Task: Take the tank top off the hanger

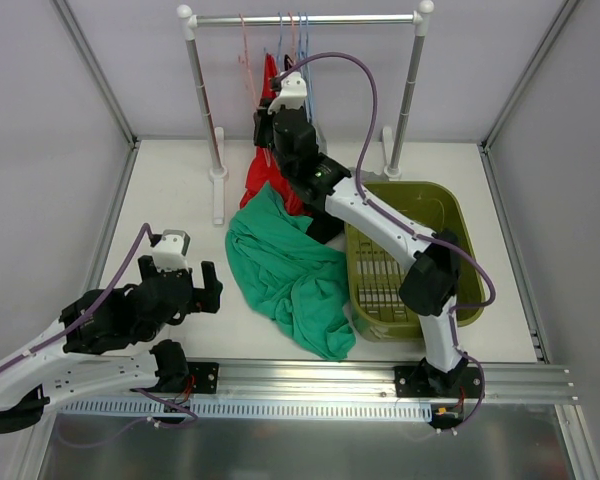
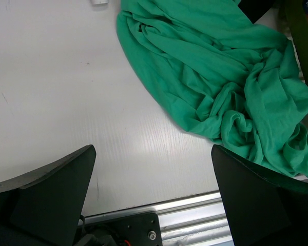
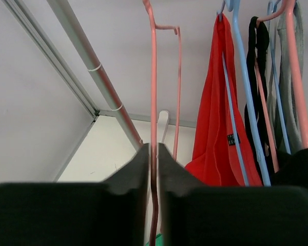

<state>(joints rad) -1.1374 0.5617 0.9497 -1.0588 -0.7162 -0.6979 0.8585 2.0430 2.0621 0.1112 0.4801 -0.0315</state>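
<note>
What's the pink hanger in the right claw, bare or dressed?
Bare: the right claw, shut on the pink hanger, shows only wire; the green garment lies crumpled on the table.

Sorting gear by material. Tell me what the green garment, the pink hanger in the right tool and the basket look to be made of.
Green garment: soft matte knit, likely cotton jersey; it slumps in loose folds. Pink hanger, pinched by the right tool: thin smooth rod, probably plastic or coated wire; cannot tell which. Basket: olive moulded plastic with a slotted floor and a slight sheen.
</note>
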